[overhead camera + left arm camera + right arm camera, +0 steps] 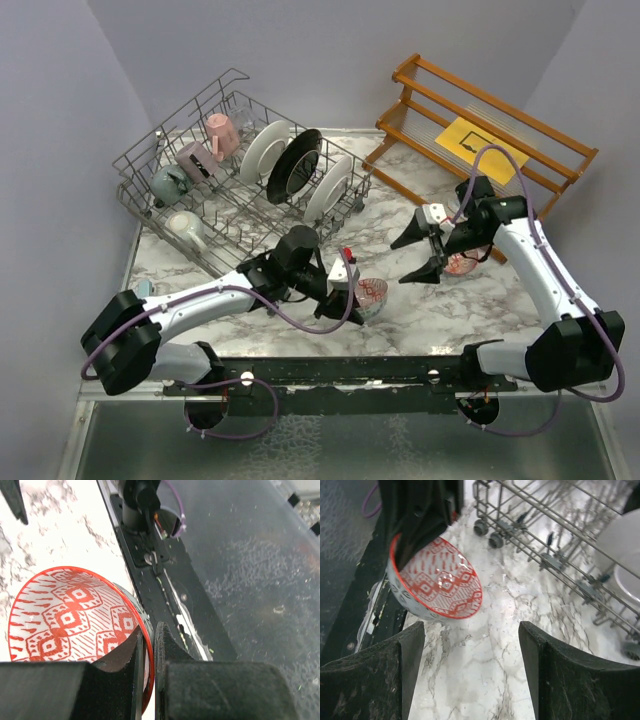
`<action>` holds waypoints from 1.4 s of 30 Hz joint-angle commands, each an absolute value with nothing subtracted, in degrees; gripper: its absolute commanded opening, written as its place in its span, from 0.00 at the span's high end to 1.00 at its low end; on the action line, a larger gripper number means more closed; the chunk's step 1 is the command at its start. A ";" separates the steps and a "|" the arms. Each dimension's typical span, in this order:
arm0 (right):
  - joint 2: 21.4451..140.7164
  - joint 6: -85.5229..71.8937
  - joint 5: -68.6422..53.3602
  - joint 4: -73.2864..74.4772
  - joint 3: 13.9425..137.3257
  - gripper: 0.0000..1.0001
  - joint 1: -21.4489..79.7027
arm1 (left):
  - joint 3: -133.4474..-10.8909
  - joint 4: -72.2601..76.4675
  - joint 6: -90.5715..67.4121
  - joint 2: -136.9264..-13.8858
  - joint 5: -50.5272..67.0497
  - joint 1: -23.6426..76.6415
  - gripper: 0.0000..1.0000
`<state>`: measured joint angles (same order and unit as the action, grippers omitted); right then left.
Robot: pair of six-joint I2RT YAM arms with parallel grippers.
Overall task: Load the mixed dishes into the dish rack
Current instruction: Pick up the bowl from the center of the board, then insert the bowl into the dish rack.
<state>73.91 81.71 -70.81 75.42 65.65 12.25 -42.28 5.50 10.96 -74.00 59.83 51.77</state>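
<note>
Two jaws on your left gripper (150, 652) are pinching the rim of the red patterned bowl (70, 615), nearly closed. One finger (122, 680) is pressing the patterned inside and the other is backing the outer wall. The bowl is tilting, with its open side facing your right arm. You cannot tell whether its base is touching the marble surface (510, 645). The bowl is close to the near edge of the surface, in front of the dish rack (175, 115), apart from it and not inside.

Your right gripper (425, 250) is pointing at that bowl from the right. Its jaws are standing wide apart and holding nothing. The fingers (375, 675) are framing the bowl in the wrist view without touching it. A second bowl (462, 262), also red patterned, is sitting on the surface just behind the right gripper, partly hidden by the arm.

Inside the rack, four mugs are lying along the left side: pink mug (222, 135), mauve mug (195, 160), grey-teal mug (168, 183) and cream mug (187, 230). To their right, three plates are standing on edge between the tines: far white plate (265, 150), black-rimmed plate (297, 163), near white plate (330, 187).

At the far right, the wooden shelf (420, 75) is carrying a yellow paper sheet (480, 148).
</note>
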 commanded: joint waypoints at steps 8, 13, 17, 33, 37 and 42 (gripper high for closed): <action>70.96 57.58 -79.65 54.38 58.50 0.25 -0.15 | -49.93 22.45 -13.89 -70.79 60.81 47.69 1.00; 69.82 52.05 -77.73 48.44 56.11 0.25 -1.85 | -51.75 30.17 -25.36 -68.55 62.59 38.23 1.00; 68.83 48.26 -75.52 44.24 54.38 0.25 -3.12 | -55.19 29.69 -31.53 -68.09 65.63 29.63 1.00; 68.28 46.73 -73.47 41.47 53.17 0.25 -3.60 | -54.53 16.52 -34.32 -64.31 74.11 3.20 1.00; 68.36 46.72 -73.26 41.44 53.18 0.25 -3.60 | -50.93 14.64 -33.13 -65.13 74.85 -1.02 1.00; 68.47 46.76 -73.12 41.30 53.18 0.25 -3.60 | -48.10 14.73 -32.23 -65.66 75.16 -2.64 1.00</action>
<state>69.10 47.13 -73.97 42.78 53.71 -3.38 -48.84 14.15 -33.71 -65.78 72.51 -1.74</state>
